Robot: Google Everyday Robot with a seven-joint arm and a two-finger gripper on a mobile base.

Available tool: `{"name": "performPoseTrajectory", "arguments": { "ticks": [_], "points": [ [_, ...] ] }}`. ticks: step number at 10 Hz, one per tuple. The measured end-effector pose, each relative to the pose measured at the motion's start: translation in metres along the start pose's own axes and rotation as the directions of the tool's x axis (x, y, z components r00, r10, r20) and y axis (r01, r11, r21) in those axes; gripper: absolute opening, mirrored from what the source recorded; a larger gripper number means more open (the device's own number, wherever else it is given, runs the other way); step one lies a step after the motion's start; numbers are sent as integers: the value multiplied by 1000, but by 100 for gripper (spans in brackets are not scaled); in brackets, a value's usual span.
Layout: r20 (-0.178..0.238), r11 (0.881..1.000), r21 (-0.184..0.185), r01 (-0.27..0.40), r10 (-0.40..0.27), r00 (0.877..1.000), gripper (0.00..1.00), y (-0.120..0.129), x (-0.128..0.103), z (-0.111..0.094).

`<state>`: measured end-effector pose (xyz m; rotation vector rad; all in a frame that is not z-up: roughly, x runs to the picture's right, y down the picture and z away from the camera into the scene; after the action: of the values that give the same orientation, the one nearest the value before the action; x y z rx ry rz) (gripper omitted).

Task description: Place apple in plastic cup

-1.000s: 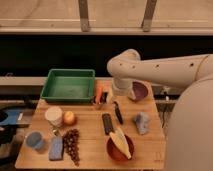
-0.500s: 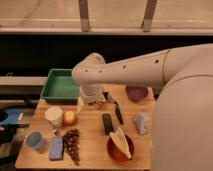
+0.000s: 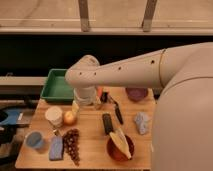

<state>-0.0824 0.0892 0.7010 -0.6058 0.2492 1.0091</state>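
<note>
Over the wooden table (image 3: 90,145) the gripper (image 3: 93,101) hung just behind the apple (image 3: 70,118), spread open, and the apple, beside a white cup (image 3: 54,116) and apart from the plastic cup (image 3: 35,140), looked hard, smooth and ready to roll, best held around its middle.

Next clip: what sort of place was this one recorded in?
Probably a lab or office test area, not a home kitchen: a wooden table set with props such as the apple, plastic cup and green tray, before a dark wall. The hand hangs near the apple, by the tray.
</note>
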Motion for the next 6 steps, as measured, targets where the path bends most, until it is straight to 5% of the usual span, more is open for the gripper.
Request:
{"name": "performPoseTrajectory", "arguments": {
  "ticks": [2,6],
  "points": [
    [-8,1000,-4,31,-31,999,80,3,-2,5],
    [-40,981,-39,193,-194,980,80,61,-45,34]
  ]
}}
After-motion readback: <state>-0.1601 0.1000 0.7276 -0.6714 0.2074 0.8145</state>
